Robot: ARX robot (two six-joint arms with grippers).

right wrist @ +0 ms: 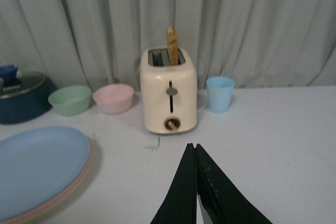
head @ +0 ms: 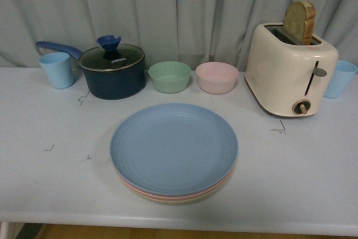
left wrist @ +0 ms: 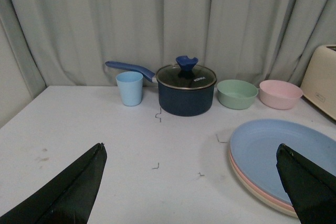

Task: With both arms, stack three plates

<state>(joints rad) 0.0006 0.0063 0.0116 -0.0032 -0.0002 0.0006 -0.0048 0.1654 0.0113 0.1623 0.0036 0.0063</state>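
While the plates (head: pixel 174 152) sit stacked on the pale table (head: pixel 50 183), left tool (left wrist: pixel 191 182) gapes; right tool (right wrist: pixel 195 153) clenched, empty

glass lid (head: pixel 112 58) of the dark blue pot (head: pixel 113 80), at about 11 o'clock from the plate stack: small white brand print beside the knob, too blurred to read. same print in both wrist views, unreadable. no other text, numbers or signs.

Along the back you see a lidded pot (head: pixel 112 72), two cups — left one (head: pixel 56 69) — two bowls (head: pixel 169 76), and a toaster (head: pixel 291 69) holding bread (head: pixel 300 22).
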